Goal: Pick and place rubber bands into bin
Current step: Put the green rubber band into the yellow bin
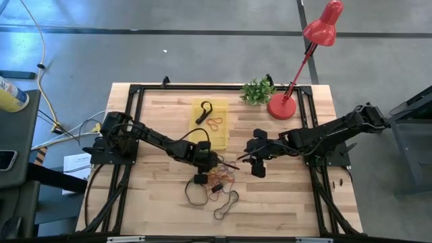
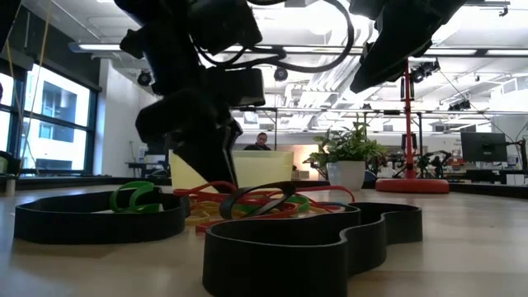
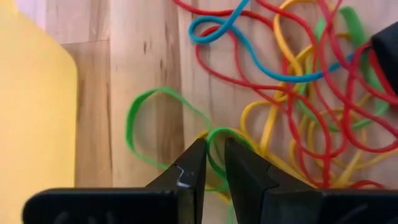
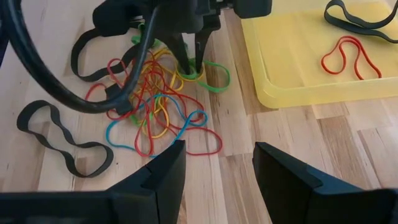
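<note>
- We are seeing the rubber bands lying in a tangled heap of red, yellow, green and blue loops on the wooden table, just beside the bin.
- A green band is lying at the heap's edge nearest the bin.
- The left gripper is reaching down onto it, its fingers narrowly parted and straddling one strand, not clamped.
- The yellow bin is holding one red band and one black band.
- The right gripper is hovering partly open and holding nothing, near the heap.
- Wide black bands are lying around the heap.
</note>
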Available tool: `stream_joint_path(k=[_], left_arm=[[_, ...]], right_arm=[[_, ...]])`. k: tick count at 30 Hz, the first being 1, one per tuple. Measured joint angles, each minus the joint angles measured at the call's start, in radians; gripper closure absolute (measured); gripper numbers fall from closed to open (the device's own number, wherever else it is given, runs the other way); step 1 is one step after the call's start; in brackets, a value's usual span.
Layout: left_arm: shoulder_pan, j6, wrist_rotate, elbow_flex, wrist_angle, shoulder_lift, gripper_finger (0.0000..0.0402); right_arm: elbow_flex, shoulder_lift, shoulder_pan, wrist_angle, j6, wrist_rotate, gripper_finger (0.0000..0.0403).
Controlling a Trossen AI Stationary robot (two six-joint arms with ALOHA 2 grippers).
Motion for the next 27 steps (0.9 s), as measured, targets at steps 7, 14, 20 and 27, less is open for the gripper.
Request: stream_joint_path(k=[7, 14, 20, 27], left_arm=[[0.000, 0.003, -0.018, 0.008, -0.007, 0.000, 0.0377], [0.000, 0.044, -0.022, 0.070, -0.040, 0.000, 0.0394], [0.000, 0.123, -0.022, 0.180, -0.155, 0.000, 0.0399], [0.000, 0.282, -0.061, 0.375, -0.366, 0.000, 0.0400]], right_arm=[[0.000, 0.000, 0.000, 0.000, 0.000, 0.000, 0.0226], [0.000, 0.000, 0.000, 0.000, 0.000, 0.000, 0.0226], [0.000, 0.000, 0.000, 0.000, 0.000, 0.003, 0.0226], [0.000, 0.000, 0.000, 0.000, 0.021, 0.007, 0.0226]])
